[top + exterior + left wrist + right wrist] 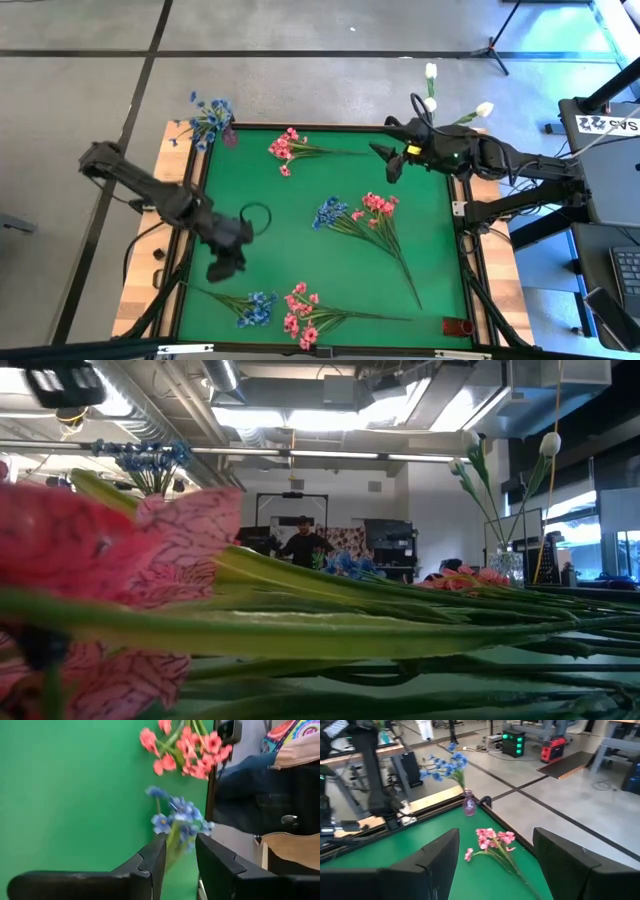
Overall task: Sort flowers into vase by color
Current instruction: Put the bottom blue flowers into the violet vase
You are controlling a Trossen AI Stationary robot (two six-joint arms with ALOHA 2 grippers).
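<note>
A: Left wrist view first. What lies ahead of my fingers?

B: The left gripper has a blue spray straight in front of it. Its green stem runs into the gap between the two fingers. The fingers stand partly spread, a narrow gap between them. I cannot tell whether they touch the stem.

A: Where is that spray on the mat?

B: In the high view the blue spray lies near the front edge of the green mat, stem pointing toward the left side, blooms toward the middle. A pink spray lies just beside it. The left gripper sits above the stem end, the arm reaching in from the left edge, wrist bent down.

A: Long axis?

B: Roughly across the mat. I judge the fingers straddle it crosswise, which suits a pinch.

A: Right arm?

B: The right gripper waits at the far right corner, fingers partly open, holding nothing. The left arm is clearly nearer.
</note>
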